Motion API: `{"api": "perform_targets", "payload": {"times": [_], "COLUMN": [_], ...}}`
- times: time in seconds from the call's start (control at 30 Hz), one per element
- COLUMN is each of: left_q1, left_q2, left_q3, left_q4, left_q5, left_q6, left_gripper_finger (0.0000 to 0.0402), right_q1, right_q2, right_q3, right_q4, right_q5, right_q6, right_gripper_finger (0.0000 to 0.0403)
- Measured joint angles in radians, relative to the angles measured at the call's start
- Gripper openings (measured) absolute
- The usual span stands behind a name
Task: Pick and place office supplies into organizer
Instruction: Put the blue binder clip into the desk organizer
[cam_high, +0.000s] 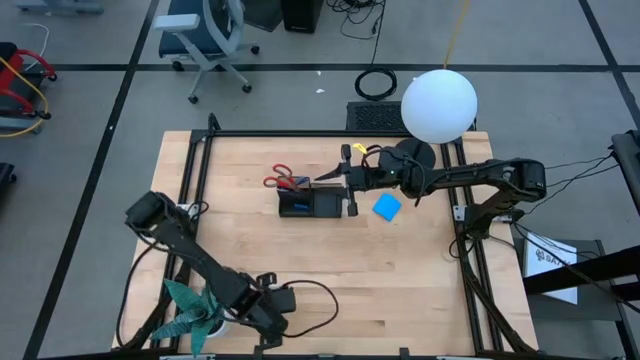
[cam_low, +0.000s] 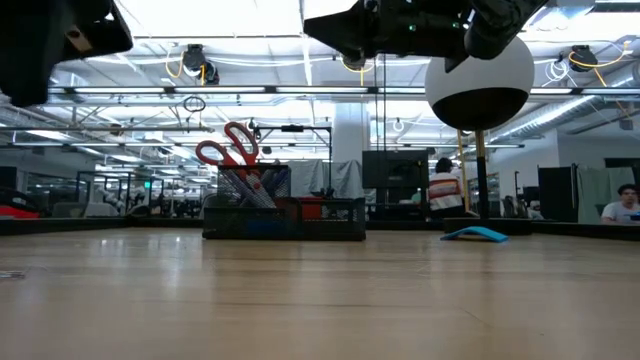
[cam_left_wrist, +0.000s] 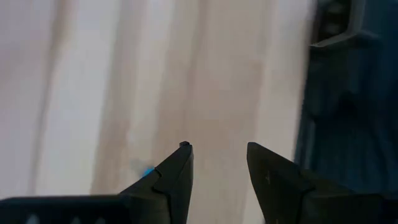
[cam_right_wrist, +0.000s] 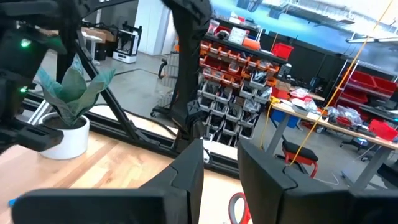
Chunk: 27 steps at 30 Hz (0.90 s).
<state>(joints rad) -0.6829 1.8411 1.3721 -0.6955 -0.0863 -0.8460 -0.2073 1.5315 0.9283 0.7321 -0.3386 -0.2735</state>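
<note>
The black organizer (cam_high: 310, 204) (cam_low: 285, 216) stands mid-table. Red-handled scissors (cam_high: 282, 180) (cam_low: 230, 150) stick up out of its left compartment, handles uppermost. To the organizer's right, the blue notepad (cam_high: 387, 207) (cam_low: 475, 234) lies flat on the wood. My right gripper (cam_high: 322, 180) (cam_right_wrist: 221, 146) hovers level above the organizer, pointing toward the table's left. It is open with nothing between its fingers. My left gripper (cam_high: 268, 338) (cam_left_wrist: 218, 146) is at the table's near edge, slanting down, open over bare wood. A tiny blue piece (cam_left_wrist: 147, 172) lies beside one of its fingers.
A teal paper plant in a white pot (cam_high: 192, 312) (cam_right_wrist: 67, 99) stands at the near left corner, close to my left arm. A lamp with a white globe (cam_high: 440, 104) and a round black base (cam_high: 412, 155) stands at the far right. A black frame (cam_high: 190, 170) borders the table.
</note>
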Motion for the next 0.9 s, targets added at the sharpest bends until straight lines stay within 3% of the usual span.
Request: {"api": "perform_targets", "payload": {"times": [0.13,0.53,0.9], "left_q1": [0.000,0.026,0.053], "left_q2": [0.055,0.114,0.113], "left_q3": [0.073,0.077,0.077], "left_q4": [-0.057,-0.272,-0.207], "left_q5": [-0.020,0.048,0.069], "left_q6": [-0.138,-0.431,-0.309], "left_gripper_finger": [0.0159,0.0159,0.0159], "right_q1": [0.000,0.000,0.000], "right_q2": [-0.028,-0.117,-0.116], "right_q3": [0.000,0.001,0.001], "right_q4": [-0.036,-0.140,-0.173], "right_q5": [0.000,0.001,0.001], "right_q6": [-0.001,-0.027,0.004], "right_gripper_finger": [0.0089,0.0089,0.0089]}}
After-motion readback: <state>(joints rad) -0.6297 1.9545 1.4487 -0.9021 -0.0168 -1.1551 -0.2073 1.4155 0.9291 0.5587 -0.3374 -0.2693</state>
